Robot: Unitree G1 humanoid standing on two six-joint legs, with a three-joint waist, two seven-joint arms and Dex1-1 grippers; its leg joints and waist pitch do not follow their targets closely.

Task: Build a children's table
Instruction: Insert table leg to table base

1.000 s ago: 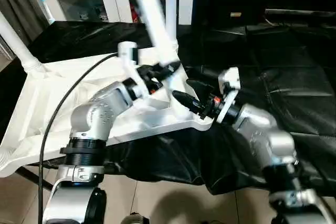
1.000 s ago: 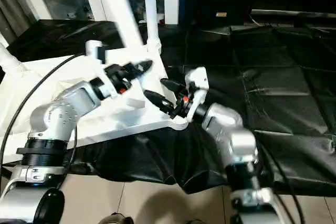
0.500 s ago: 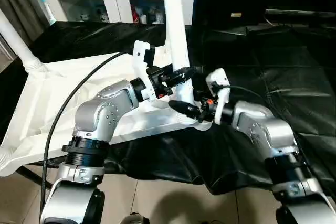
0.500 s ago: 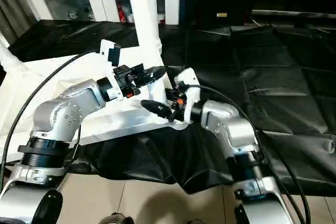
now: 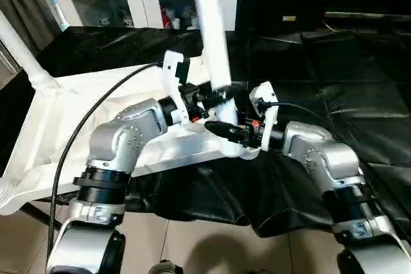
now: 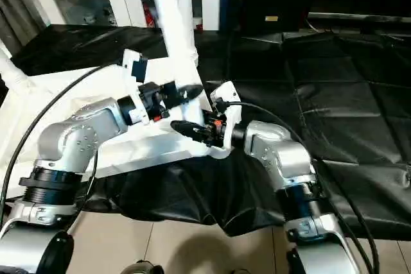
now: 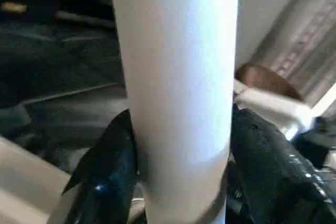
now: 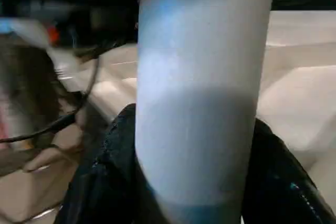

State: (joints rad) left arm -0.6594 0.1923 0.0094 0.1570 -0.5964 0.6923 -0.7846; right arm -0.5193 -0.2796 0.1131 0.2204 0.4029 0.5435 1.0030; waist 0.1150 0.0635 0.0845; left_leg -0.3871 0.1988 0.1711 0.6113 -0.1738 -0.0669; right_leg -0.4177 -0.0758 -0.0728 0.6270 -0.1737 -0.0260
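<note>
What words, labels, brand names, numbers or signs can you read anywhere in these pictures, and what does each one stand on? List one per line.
No text can be read anywhere.
Small yellowish label on the dark object behind the black cloth: too small to read.
Colourful items behind the cabinet's glass door: too blurred to read.
White table leg and tabletop: no markings visible.
</note>
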